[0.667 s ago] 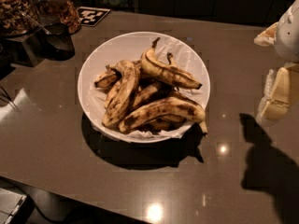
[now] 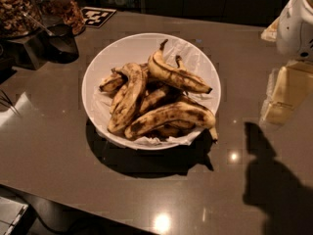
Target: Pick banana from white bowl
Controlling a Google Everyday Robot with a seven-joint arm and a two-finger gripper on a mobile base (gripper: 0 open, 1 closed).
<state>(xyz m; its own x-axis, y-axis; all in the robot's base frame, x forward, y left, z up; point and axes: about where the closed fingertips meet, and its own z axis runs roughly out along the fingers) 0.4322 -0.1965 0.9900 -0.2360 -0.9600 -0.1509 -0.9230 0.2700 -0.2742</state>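
The slender, curved banana [image 2: 177, 76] lies topmost among the other overripe bananas [image 2: 168, 116] in the white bowl [image 2: 105, 58] on the desk [image 2: 58, 146], while the end effector [image 2: 284, 98] hangs at the right edge, well apart, its aperture fully open.

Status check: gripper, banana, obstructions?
Gripper right of large round white bowl, not touching. Slender brown-streaked yellow banana on top of pile, untouched. Nothing covering it.

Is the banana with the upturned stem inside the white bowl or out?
Inside: the banana lies atop the other bananas in the white bowl; the gripper is off to the right, apart.
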